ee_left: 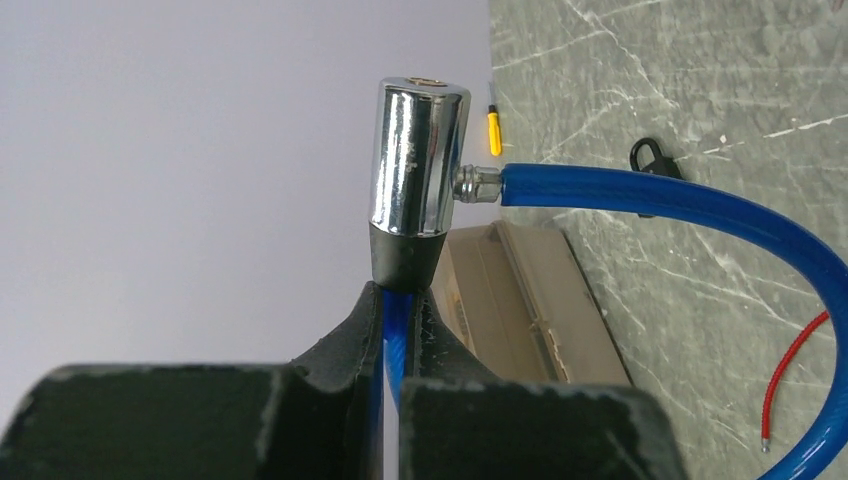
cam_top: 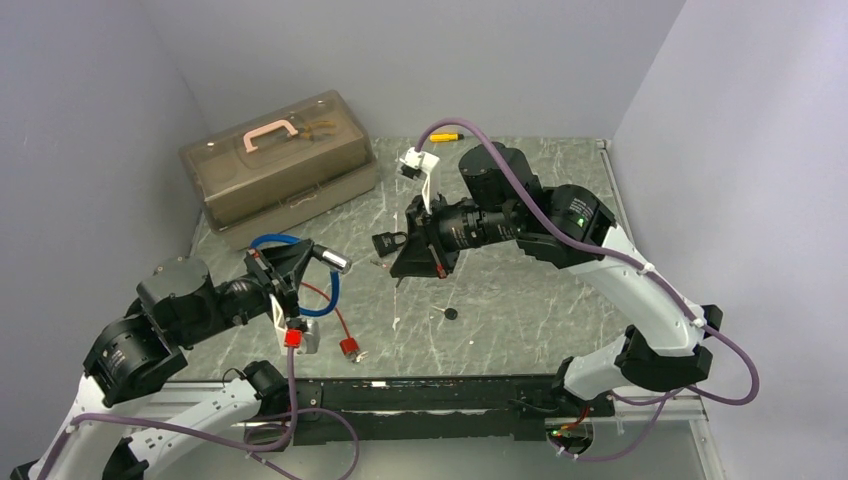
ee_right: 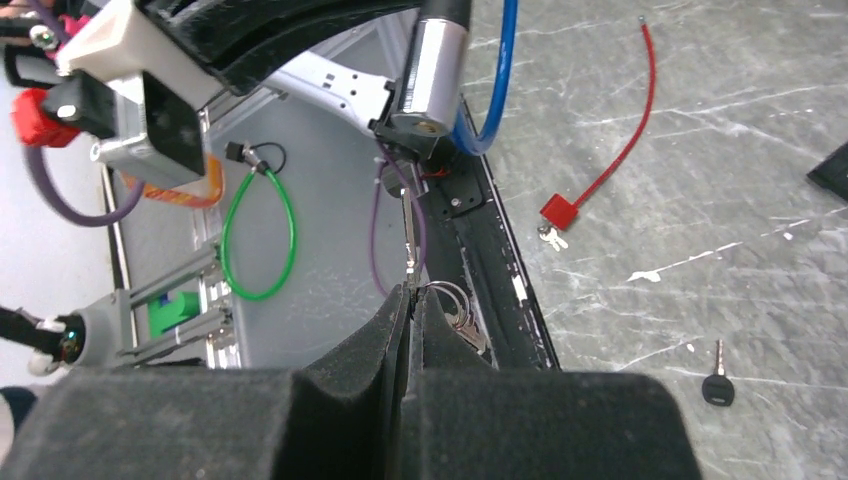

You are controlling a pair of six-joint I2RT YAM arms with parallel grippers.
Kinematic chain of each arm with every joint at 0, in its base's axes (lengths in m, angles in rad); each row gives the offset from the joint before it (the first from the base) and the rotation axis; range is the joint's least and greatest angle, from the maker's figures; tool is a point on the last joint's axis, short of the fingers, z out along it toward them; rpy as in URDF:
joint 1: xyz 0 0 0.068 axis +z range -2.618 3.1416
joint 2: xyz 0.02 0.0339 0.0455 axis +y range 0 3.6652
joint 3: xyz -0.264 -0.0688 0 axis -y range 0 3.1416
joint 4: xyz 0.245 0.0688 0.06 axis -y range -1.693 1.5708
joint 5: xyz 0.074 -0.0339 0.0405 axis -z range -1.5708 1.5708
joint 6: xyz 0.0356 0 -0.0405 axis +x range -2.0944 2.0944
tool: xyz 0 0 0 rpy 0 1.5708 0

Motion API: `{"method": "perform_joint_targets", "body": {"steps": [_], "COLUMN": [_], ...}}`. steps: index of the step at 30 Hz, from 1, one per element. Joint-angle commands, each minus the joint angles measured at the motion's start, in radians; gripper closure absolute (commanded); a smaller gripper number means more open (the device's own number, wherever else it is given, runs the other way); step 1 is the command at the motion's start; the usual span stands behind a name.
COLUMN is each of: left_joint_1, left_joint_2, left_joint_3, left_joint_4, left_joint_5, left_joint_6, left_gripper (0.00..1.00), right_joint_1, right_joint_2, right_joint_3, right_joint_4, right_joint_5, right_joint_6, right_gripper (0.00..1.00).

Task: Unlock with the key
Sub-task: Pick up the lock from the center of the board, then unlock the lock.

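Chrome lock (ee_left: 415,160) with black collar, blue cable (ee_left: 680,200) arcing right, centre frame; cable pinched in left gripper (ee_left: 398,300). Key (ee_right: 408,235) clamped in right gripper (ee_right: 412,300), pointing up toward lock.

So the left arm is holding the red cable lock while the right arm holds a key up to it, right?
Not red: the left gripper holds the blue cable lock, as the left wrist view shows. The red lock lies on the table. The right gripper does hold a key up to it.
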Motion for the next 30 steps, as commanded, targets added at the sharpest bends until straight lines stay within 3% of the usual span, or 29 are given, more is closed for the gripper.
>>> {"method": "perform_joint_targets", "body": {"steps": [1,17,30], "left_joint_1": [0.014,0.038,0.051], "left_joint_2": [-0.024,-0.012,-0.017], "left_joint_3": [-0.016,-0.057,-0.048], "left_joint_4": [0.066,0.158,0.129], "left_joint_5": [-0.002,0.066,0.11], "left_joint_6": [0.045,0.0,0.009], "left_gripper": [1.0,1.0,1.0], "right_joint_1": [0.002,0.002,-0.007], "right_joint_2": [0.005,0.025,0.055], "right_joint_3": [0.075,-0.003,-0.02], "right_joint_4": [-0.04,-0.012,0.041], "right_joint_5": [-0.069,-0.086,-0.095], "right_joint_6": [-0.028,-0.026,0.009], "right_gripper": [1.0,1.0,1.0]}}
